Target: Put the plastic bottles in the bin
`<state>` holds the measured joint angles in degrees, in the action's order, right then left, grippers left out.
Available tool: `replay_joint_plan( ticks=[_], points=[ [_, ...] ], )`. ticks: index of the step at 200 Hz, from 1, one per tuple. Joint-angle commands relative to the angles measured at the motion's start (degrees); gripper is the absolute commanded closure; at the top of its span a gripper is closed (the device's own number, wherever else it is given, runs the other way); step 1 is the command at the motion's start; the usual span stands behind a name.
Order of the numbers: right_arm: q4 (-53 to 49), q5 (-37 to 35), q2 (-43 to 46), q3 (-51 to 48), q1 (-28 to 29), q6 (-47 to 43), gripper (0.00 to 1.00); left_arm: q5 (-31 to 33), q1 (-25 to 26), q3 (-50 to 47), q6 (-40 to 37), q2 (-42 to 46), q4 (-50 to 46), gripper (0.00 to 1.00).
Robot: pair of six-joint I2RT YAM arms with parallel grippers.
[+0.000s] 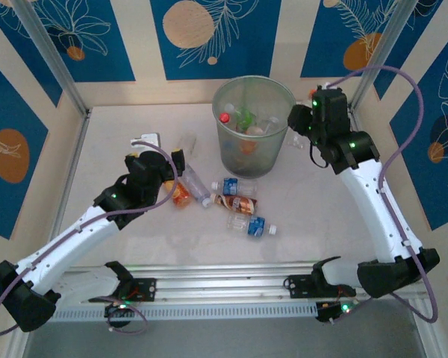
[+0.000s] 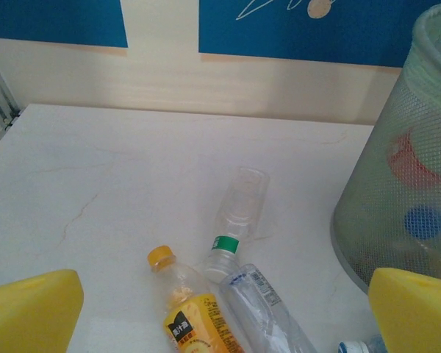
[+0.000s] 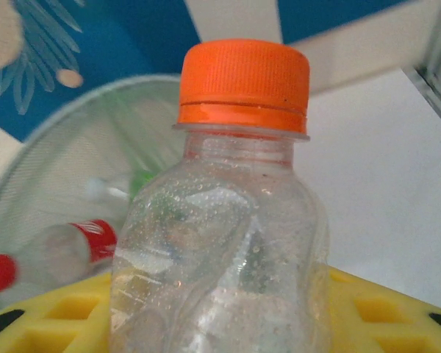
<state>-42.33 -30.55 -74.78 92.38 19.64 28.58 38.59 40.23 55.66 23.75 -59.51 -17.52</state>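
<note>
Right hand [image 1: 297, 128] clasps an orange-capped bottle [image 3: 235, 206] beside the bin [image 1: 231, 149], near the far edge of the bench [image 1: 321, 224]. Left hand [image 1: 177, 160] hangs open over loose bottles [image 1: 239, 205]. The slick, dented bottle could slip or hit the bin's rim.

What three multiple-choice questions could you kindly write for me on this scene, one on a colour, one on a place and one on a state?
1. What colour is the cap of the yellow-labelled bottle lying on the table?
A. green
B. yellow
C. red

2. Where is the orange-capped bottle?
A. between the right gripper's fingers
B. flat on the table
C. under the table

3. How is the left gripper?
A. shut on a bottle
B. shut, empty
C. open

Key: B, its cap is yellow. A, it stands between the yellow fingers. C, its fingers stand wide apart.
</note>
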Motion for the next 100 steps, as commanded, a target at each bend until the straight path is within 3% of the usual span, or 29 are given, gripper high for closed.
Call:
replay_joint_plan(
  ticks=[1, 100],
  points=[
    [1.00, -2.43, -4.23, 7.06, 2.21, -5.89, 0.53, -0.79, -0.59, 1.83, 0.86, -0.18, -0.69, 0.01],
    [2.77, -0.37, -25.16, 30.75, 4.36, -14.56, 0.53, -2.62, -0.75, 3.23, 0.07, -0.26, -3.47, 0.00]
  ],
)
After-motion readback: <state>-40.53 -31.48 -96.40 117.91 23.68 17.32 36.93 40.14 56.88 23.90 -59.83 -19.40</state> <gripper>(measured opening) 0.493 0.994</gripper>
